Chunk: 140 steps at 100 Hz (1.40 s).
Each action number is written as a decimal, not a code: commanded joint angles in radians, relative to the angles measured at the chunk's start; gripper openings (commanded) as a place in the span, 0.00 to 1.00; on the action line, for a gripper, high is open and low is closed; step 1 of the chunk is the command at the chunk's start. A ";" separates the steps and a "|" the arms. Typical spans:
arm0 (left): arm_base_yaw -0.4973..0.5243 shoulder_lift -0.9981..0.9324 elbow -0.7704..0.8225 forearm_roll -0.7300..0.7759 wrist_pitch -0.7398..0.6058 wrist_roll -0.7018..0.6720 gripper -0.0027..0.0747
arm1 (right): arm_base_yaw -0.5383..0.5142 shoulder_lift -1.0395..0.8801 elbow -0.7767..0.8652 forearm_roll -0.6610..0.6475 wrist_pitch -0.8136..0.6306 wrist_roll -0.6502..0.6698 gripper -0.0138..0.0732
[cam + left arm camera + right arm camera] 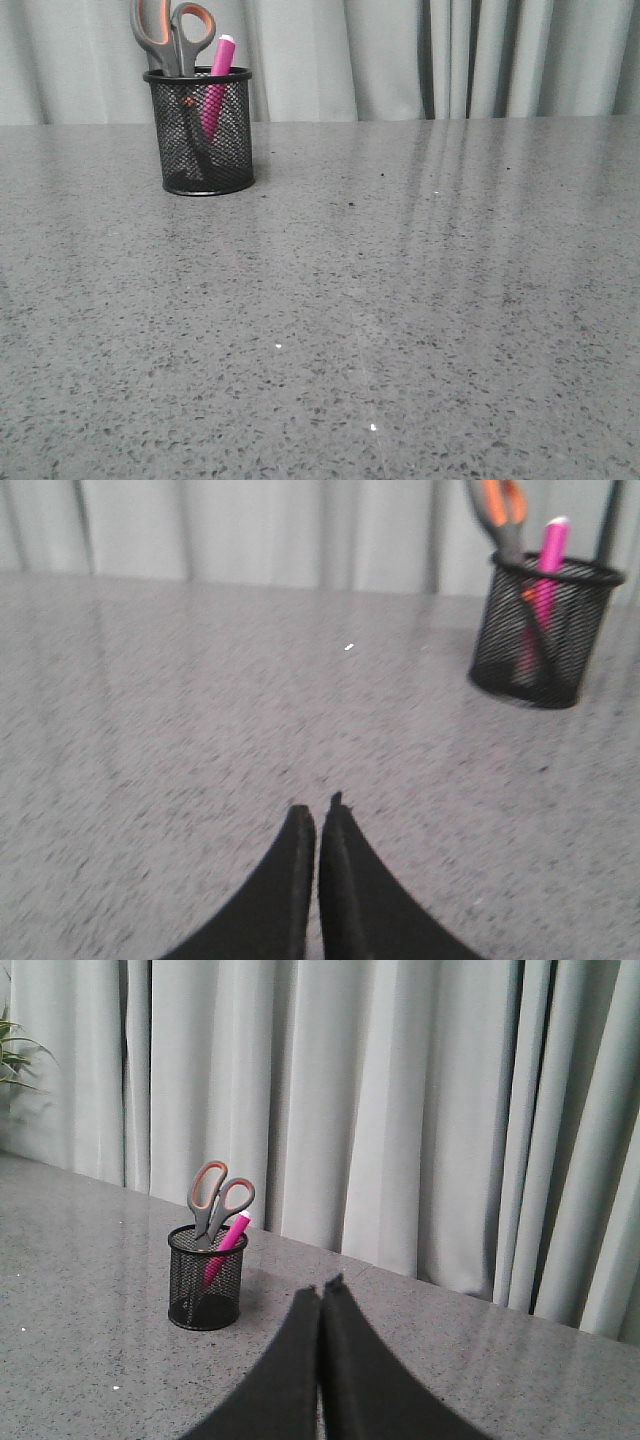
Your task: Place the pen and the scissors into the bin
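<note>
Bin (200,132) stands upright on the table (400,300), holding scissors (172,35) and pen (216,80), well apart from both pincers. Left gripper (317,812) and right gripper (322,1288): fingers pressed together, holding nothing.

The only obstacle on the speckled grey counter (400,320) is the black mesh bin (200,135), standing at its far left near the curtain (330,55). Scissors (172,32) handles and a pink pen (216,75) tip rise above its rim, crowding the mouth from above. Everywhere else in the front view the counter surface lies open, near edge to curtain.
</note>
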 commanded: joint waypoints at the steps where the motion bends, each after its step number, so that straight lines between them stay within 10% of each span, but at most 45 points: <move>1: 0.060 -0.038 0.044 0.008 0.034 -0.021 0.01 | -0.002 0.015 -0.019 -0.022 -0.083 -0.009 0.08; 98: 0.150 -0.033 0.044 0.005 0.080 -0.021 0.01 | -0.019 0.015 0.025 -0.095 -0.013 -0.009 0.08; 140: 0.150 -0.033 0.044 0.005 0.080 -0.021 0.01 | -0.501 0.059 0.478 0.228 -0.438 -0.176 0.08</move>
